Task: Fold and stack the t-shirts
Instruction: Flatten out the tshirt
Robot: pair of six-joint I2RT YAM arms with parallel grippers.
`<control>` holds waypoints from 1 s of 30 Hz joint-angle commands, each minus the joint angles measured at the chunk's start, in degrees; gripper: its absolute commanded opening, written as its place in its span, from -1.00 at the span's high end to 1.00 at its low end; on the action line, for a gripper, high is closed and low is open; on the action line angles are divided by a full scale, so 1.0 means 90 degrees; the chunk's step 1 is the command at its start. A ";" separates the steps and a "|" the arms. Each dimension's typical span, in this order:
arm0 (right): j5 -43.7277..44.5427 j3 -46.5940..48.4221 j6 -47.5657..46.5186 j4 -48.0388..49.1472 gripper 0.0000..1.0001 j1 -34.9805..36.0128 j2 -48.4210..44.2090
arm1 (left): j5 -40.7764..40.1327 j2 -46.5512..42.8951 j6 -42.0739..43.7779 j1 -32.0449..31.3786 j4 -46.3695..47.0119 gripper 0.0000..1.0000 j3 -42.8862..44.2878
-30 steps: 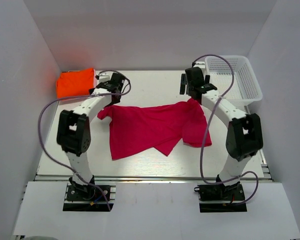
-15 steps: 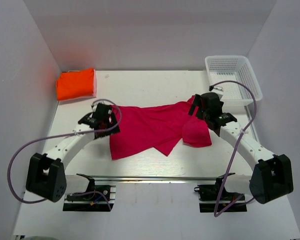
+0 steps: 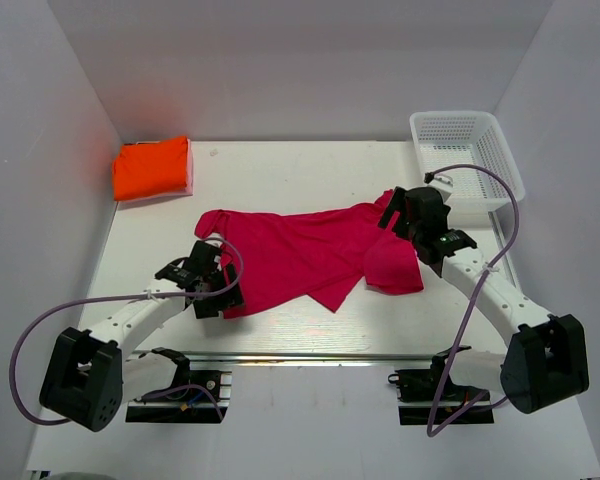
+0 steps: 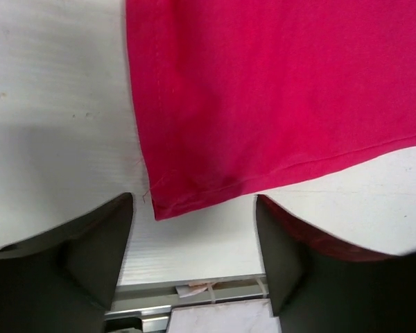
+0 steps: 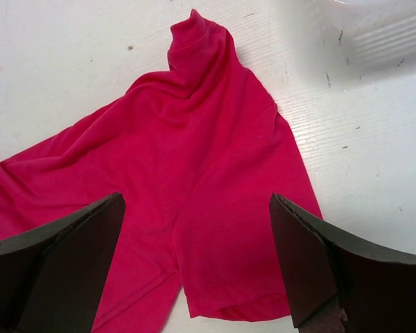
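Left gripper [image 4: 194,201], withdrawn to the hem of the magenta t-shirt [image 3: 300,255], and right gripper [image 5: 194,201] gape empty; orange t-shirt [image 3: 152,168] folded, magenta one unfolded, unstacked.

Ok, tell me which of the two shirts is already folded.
The orange shirt in the far left corner of the table: it is a compact rectangle, while the magenta shirt lies spread out and rumpled mid-table.
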 commanded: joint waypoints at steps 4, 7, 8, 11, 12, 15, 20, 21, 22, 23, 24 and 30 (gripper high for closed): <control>0.0063 -0.0026 0.0090 0.0214 -0.81 -0.0054 0.0057 | -0.0371 -0.0091 -0.0201 -0.0151 -0.0396 -0.43 -0.0136; 0.0102 -0.0084 0.0139 0.0175 -0.81 -0.0084 -0.0001 | -0.0575 0.0162 -0.0201 -0.0210 -0.0308 -0.20 -0.0136; 0.0141 -0.0114 0.0120 0.0136 -0.81 -0.0094 -0.0021 | -0.0779 0.0241 -0.0278 -0.0210 -0.0366 -0.15 -0.0078; 0.0161 -0.0182 0.0168 0.0068 -0.81 -0.0103 -0.0070 | -0.0918 0.0476 -0.0338 -0.0210 -0.0319 -0.08 -0.0009; 0.0151 -0.0221 0.0178 0.0068 -0.81 -0.0103 -0.0089 | -0.0918 0.0476 -0.0338 -0.0210 -0.0241 -0.08 -0.0009; 0.0102 -0.0280 0.0188 -0.0049 -0.81 -0.0113 -0.0099 | -0.0918 0.0651 -0.0338 -0.0210 0.0003 0.01 -0.0009; 0.0278 -0.0387 0.0285 -0.0458 -0.81 -0.0123 -0.0099 | -0.0791 0.0896 -0.0202 -0.0268 0.0170 0.78 0.0108; 0.0317 -0.0397 0.0295 -0.0537 -0.81 -0.0133 -0.0119 | -0.0791 0.0896 -0.0201 -0.0268 0.0170 1.00 0.0108; 0.0453 -0.0445 0.0296 -0.0663 -0.81 -0.0152 -0.0128 | -0.0733 0.0896 -0.0133 -0.0268 0.0170 1.00 0.0108; 0.0483 -0.0465 0.0392 -0.0877 -0.81 -0.0152 -0.0119 | -0.0732 0.0838 -0.0133 -0.0268 0.0170 1.00 0.0108; 0.0619 -0.0465 0.0529 -0.1141 -0.81 -0.0201 -0.0119 | -0.0732 0.0780 -0.0133 -0.0268 0.0170 1.00 0.0108; 0.0923 -0.0797 0.0813 -0.1699 -0.72 -0.0542 -0.0168 | -0.0732 0.0243 -0.0015 -0.0268 0.0287 1.00 0.0049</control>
